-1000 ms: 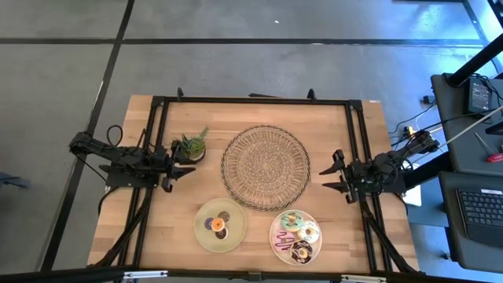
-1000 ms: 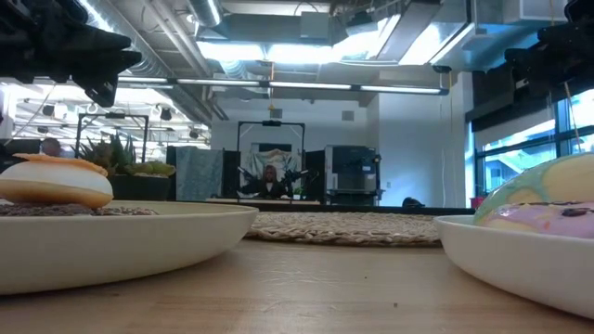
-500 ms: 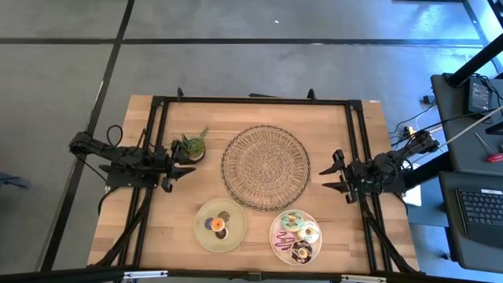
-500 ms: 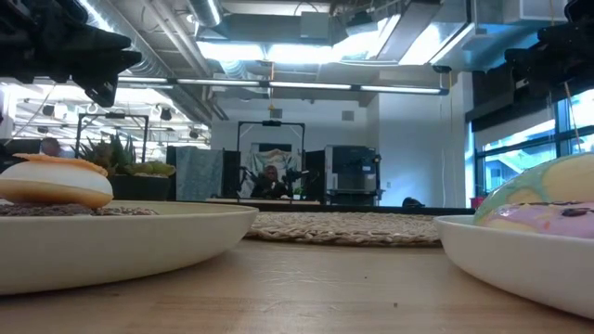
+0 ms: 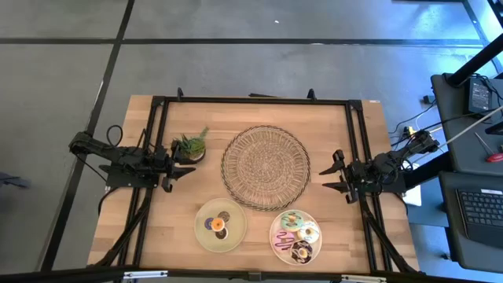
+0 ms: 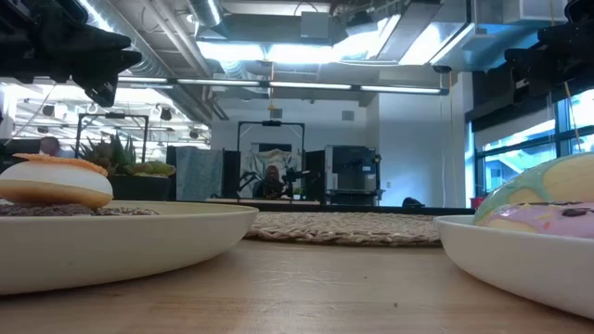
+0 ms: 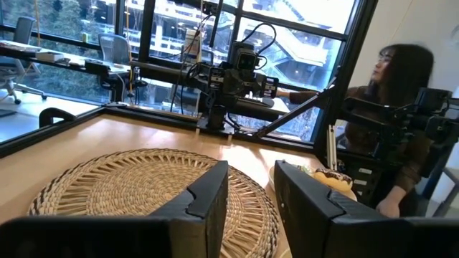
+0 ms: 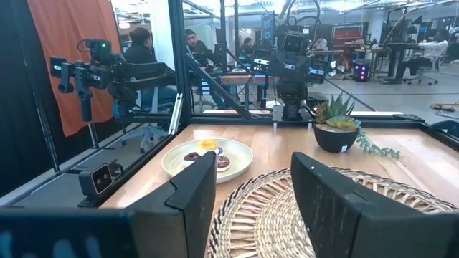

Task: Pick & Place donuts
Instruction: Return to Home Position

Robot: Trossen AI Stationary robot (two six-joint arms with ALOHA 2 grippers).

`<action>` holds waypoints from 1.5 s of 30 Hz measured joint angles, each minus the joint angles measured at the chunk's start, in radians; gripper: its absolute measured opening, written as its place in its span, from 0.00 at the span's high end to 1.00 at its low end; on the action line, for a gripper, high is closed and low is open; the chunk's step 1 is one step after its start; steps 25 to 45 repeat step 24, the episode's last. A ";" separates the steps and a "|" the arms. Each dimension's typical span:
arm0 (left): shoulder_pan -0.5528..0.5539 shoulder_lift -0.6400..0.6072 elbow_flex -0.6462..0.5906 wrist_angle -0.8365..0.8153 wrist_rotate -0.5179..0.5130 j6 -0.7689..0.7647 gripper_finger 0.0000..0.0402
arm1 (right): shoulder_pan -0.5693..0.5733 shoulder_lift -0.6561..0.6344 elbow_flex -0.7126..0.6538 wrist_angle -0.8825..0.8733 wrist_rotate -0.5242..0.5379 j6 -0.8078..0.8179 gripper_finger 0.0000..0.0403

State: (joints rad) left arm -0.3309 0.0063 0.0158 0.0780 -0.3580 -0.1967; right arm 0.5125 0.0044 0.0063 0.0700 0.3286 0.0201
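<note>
Nothing on the table has shifted in the last second, and both arms sit where they were. The only change is the person far back in the low view, who has moved a little. Left gripper (image 5: 189, 165) is parked over the left side of the table (image 5: 354, 134), just beside the potted plant (image 5: 191, 146), fingers apart, holding nothing. Right gripper (image 5: 324, 178) is parked over the right side, level with the woven mat (image 5: 265, 167), fingers also apart and empty. Both wrist views confirm a clear gap between each pair of fingers, and each looks across the mat at the opposite arm. The donuts are all plated along the near edge, below the mat. The pale green plate (image 5: 198, 228) holds the small ones: an orange donut (image 5: 216, 225), a dark donut (image 5: 225, 216) and a couple more too small to tell apart. The white plate (image 5: 275, 236), just to its right, holds the bigger ones: a green donut (image 5: 291, 221), a white donut (image 5: 308, 232), a pink donut (image 5: 285, 240) and a brown donut (image 5: 301, 251), packed touching. In the low view an orange-topped donut sits on the left plate and a pink-purple one fills the right edge. The left wrist view shows a seated person (image 7: 401, 107) beyond the table.
</note>
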 joint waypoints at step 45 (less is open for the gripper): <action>0.000 0.000 0.000 0.000 0.000 0.000 0.73 | 0.000 0.000 0.000 0.000 0.000 -0.002 0.55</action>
